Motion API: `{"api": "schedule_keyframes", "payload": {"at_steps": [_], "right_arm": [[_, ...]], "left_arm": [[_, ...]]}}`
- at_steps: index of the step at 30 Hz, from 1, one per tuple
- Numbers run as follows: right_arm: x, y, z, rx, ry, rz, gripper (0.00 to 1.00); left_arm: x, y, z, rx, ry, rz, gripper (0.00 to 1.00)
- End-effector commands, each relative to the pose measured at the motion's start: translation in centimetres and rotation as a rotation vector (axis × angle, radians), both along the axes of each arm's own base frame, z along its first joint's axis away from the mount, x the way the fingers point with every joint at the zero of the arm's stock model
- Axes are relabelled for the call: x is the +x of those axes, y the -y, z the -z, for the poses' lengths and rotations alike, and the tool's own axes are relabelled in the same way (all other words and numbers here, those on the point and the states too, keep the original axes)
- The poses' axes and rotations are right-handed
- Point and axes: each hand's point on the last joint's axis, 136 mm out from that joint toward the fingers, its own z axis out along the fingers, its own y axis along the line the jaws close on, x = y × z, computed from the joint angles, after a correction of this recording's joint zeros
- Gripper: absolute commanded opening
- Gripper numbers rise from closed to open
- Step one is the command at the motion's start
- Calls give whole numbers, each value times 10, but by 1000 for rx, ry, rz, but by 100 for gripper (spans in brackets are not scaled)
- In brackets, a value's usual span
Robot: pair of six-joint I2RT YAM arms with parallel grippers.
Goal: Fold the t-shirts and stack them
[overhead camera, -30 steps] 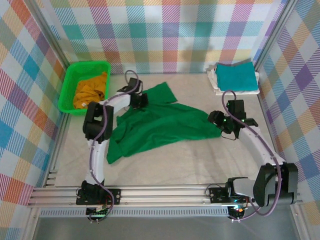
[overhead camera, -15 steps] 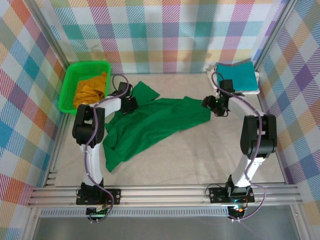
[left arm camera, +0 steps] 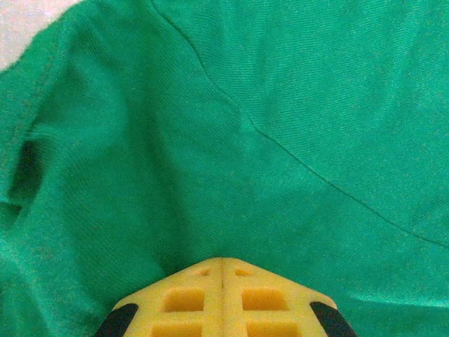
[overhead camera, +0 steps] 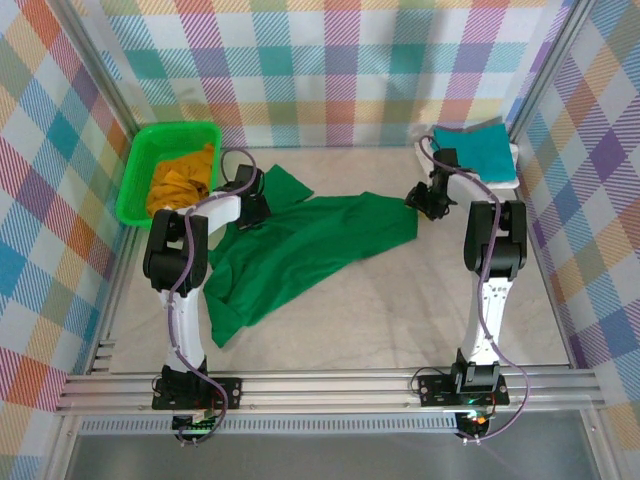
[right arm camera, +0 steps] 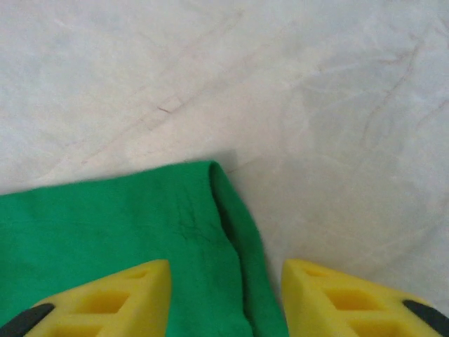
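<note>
Left gripper (left arm camera: 223,265): fingers pressed together, pinching the dark green t-shirt (overhead camera: 310,245). Right gripper (right arm camera: 224,274): jaws spread astride that shirt's right corner. Shirt lies unfolded mid-table. Teal t-shirt (overhead camera: 478,150) folded atop white t-shirt (overhead camera: 497,183), far right corner. Mustard t-shirt (overhead camera: 182,178) crumpled in basket (overhead camera: 133,185). Judged roughly half done.

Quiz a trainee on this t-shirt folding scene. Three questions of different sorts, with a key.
1. True or false: the left gripper is open above bare table.
2. Multiple choice: what lies in the bright green basket? A, a red towel. B, a mustard yellow t-shirt. C, a pair of socks.
3. Fill the gap: the jaws of the right gripper stand ___ astride a corner of the dark green t-shirt.

Key: 1, false: it is shut on the dark green t-shirt. 2, B. 3, open.
</note>
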Motion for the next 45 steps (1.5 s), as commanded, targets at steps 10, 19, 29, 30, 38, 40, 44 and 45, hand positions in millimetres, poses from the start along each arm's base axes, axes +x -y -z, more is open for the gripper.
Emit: {"api": "schedule_keyframes", "payload": {"at_steps": [10,19,29,30,38,40,44,45], "right_arm": [[15,-29,-33,117,147,-102,0],[2,-16,-92,69,289,-60,0],[-25,-36,-101,145,248,-98,0],[-29,-42,-95,151,221,-108,0],[-40,-61,-27,100,66,-120,1],[-38,-65,-17,100,52,-119,1],[-29,-68,-1,104,35,-95,0],[-27,-69,3,111,26,-87,0]], "left_arm": [[11,4,-65,-41,134,17,33],[-15,9,-87,-51,153,63,39],[-63,28,-100,-91,159,121,39],[-69,31,-94,-93,149,128,37],[-82,32,-27,-90,11,126,29],[-69,37,-18,-93,-2,143,29],[-31,54,-10,-134,30,148,29],[-22,57,-8,-135,26,148,29]]}}
